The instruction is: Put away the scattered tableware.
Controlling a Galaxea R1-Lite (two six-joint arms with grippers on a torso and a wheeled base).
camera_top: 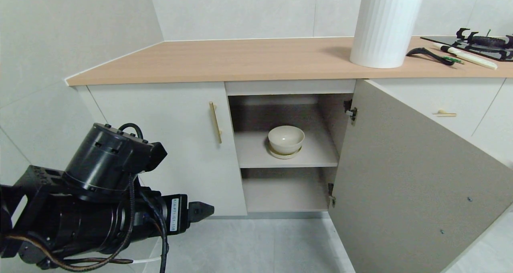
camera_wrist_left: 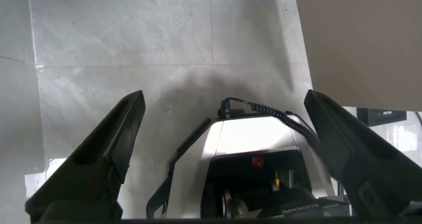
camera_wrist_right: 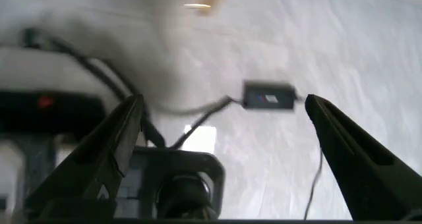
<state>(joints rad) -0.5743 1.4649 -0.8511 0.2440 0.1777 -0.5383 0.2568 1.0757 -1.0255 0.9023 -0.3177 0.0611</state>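
Bowl (camera_top: 285,138) lies well back in this order, so the nearest thing comes first: the left arm (camera_top: 100,197) hangs low on the robot's left, above the grey tiled floor (camera_top: 272,245). The left jaws are released, their two dark fingers (camera_wrist_left: 105,151) spread wide with nothing between them. The right jaws are released as well, their fingers (camera_wrist_right: 99,158) wide apart and holding nothing, with pale floor under them

Beyond the arm a cabinet door (camera_top: 400,176) stands open, hinged on the right side of its opening and swung out toward the robot's right. Left of the opening a shut door (camera_top: 160,144) carries an upright gold handle (camera_top: 215,122). Inside the open compartment there is a lower shelf (camera_top: 280,195) and an upper shelf (camera_top: 252,152). The cream bowl stands upright on a small plate (camera_top: 285,155) of the same colour, near the middle of the upper shelf and apart from the side walls

A wood-coloured table (camera_top: 220,60) tops the cabinets. Toward its right end stands a tall white ribbed vessel (camera_top: 384,24). Just beyond that, farther right, a black ladle-like utensil (camera_top: 431,55) and a pale-handled knife (camera_top: 467,57) lie close together. At the far right edge sits a black stove grate (camera_top: 487,42). A pale tiled wall (camera_top: 240,8) rises behind the table
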